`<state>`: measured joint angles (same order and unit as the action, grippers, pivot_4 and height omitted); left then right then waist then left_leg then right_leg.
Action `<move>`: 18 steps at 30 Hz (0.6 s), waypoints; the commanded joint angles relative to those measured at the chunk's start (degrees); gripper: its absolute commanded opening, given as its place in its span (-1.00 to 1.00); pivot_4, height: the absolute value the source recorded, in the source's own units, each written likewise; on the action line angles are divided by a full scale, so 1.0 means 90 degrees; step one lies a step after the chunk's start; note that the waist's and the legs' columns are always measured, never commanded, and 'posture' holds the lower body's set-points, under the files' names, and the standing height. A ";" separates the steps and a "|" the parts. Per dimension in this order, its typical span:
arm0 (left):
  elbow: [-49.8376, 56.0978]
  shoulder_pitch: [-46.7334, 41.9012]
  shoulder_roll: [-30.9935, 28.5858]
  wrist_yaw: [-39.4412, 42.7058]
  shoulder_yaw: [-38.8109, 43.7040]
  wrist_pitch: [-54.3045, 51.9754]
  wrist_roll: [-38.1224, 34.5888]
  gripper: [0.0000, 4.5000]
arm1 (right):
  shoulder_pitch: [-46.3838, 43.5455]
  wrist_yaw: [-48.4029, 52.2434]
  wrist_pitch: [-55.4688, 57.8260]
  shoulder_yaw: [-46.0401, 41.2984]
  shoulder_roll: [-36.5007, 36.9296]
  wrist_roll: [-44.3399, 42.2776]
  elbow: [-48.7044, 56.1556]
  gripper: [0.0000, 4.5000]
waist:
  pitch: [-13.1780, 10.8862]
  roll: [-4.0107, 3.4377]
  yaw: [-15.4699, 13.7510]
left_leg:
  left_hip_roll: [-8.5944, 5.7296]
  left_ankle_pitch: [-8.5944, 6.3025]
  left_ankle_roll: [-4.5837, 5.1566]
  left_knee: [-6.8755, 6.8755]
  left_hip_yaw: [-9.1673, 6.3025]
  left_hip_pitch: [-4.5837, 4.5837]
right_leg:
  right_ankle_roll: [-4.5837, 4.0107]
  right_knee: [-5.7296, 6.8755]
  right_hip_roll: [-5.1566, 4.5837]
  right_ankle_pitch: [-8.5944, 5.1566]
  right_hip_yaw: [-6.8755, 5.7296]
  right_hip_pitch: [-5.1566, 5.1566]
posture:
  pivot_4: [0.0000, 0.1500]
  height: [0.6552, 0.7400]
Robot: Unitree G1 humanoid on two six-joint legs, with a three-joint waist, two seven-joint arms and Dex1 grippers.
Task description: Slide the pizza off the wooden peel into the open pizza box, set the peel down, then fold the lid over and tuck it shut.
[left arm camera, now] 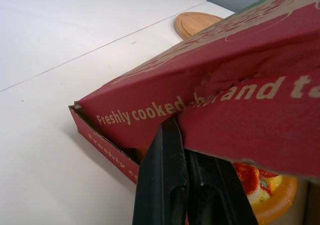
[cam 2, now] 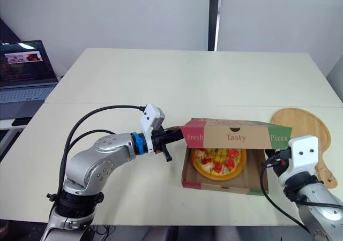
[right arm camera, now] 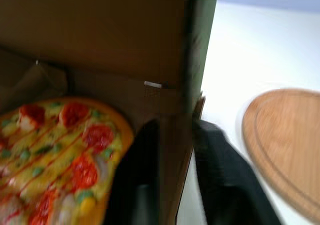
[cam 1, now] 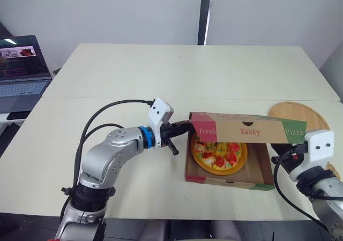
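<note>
The pizza [cam 1: 220, 155] lies inside the cardboard box [cam 1: 225, 183] near the table's front edge. The lid [cam 1: 249, 129], printed "Fresh Tasty Pizza", hangs half-lowered over the box with a gap at the front. My left gripper [cam 1: 185, 127] is shut on the lid's red left side flap [left arm camera: 240, 110], which sits between its fingers [left arm camera: 161, 185]. At the box's right side my right gripper [cam 1: 281, 156] is opening on the lid's green right flap [right arm camera: 200, 45], one finger inside the box and one outside. The round wooden peel [cam 1: 297, 115] lies flat on the table, right of the box.
An open laptop [cam 1: 21, 64] stands off the table's left rear corner. The white table [cam 1: 177, 75] stretches bare behind the box. The peel's handle [cam 2: 324, 174] runs close beside my right arm.
</note>
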<state>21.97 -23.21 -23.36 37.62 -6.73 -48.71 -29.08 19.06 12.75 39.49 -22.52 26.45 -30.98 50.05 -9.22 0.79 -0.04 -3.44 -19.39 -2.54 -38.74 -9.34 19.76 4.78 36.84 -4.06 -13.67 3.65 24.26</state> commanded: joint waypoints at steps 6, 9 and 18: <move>0.0116 -0.0024 -0.0006 0.0044 -0.0175 0.0156 0.0000 -1.00 | 0.1042 0.1584 0.0027 -0.1567 0.0930 -0.0707 -0.0307 0.53 | 0.0000 0.0000 -0.0014 | -0.0002 -0.0001 0.0001 -0.0001 0.0001 0.0000 | 0.0001 -0.0001 0.0000 0.0000 0.0001 -0.0005 | 1.00 0.86; 0.0135 0.0000 -0.0019 0.0040 -0.0176 0.0162 0.0006 -1.00 | 0.1388 0.2086 0.0069 -0.2274 0.1293 -0.0894 -0.0632 0.53 | -0.0001 0.0001 -0.0013 | -0.0002 -0.0002 0.0004 -0.0002 0.0001 -0.0003 | 0.0001 -0.0001 0.0000 -0.0001 0.0000 -0.0011 | 1.00 0.86; 0.0124 0.0033 -0.0051 0.0054 -0.0213 0.0223 0.0066 -1.00 | 0.0102 0.2325 0.0682 -0.3893 0.2631 -0.1857 -0.1900 0.26 | 0.0001 -0.0002 -0.0003 | -0.0003 -0.0013 0.0024 -0.0005 0.0015 -0.0014 | 0.0001 0.0000 0.0000 -0.0001 0.0011 -0.0020 | 1.00 0.86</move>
<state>21.97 -22.99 -23.80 37.62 -7.77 -47.30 -28.19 22.03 34.37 44.78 -56.17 48.67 -45.14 33.09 -9.22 0.77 -0.06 -3.43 -19.50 -2.33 -38.76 -9.26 19.64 4.78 36.84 -4.03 -13.68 3.70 24.08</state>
